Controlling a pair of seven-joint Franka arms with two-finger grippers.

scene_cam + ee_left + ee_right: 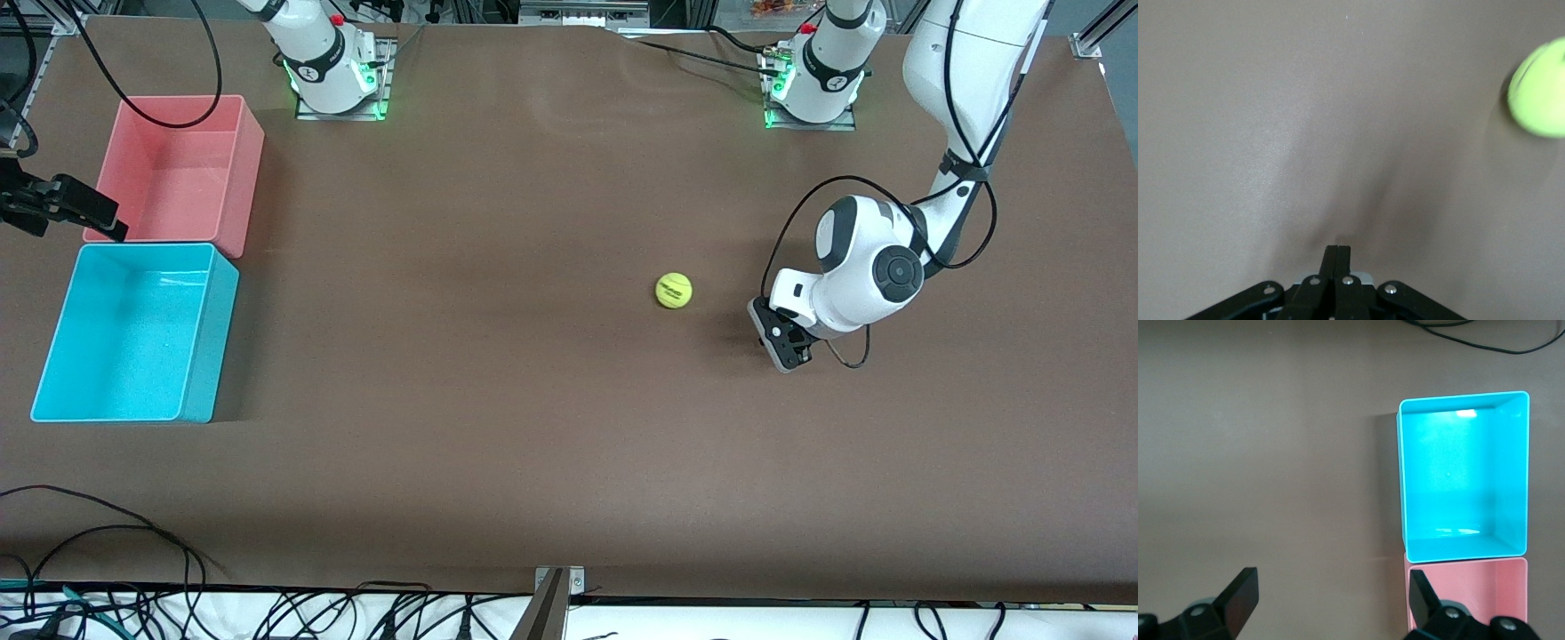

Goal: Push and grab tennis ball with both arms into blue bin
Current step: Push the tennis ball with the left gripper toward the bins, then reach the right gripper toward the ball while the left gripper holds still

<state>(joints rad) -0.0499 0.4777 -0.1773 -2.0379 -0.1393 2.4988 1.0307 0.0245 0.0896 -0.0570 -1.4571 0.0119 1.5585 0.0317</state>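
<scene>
the tennis ball (pixel 674 290) sits loose on the brown counter (pixel 498 427), just beside the left hand (pixel 782 342), which is down low with its fingers clenched on nothing. way off at the right arm's end, the right hand (pixel 62 206) hangs released by the pink bin (pixel 182 169), with the blue bin (pixel 133 333) nearer the camera.

Left gripper (pixel 786 348) closed, right gripper (pixel 1328 600) agape.

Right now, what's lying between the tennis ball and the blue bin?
Nothing: the front view shows only bare brown table between the tennis ball and the blue bin.
</scene>
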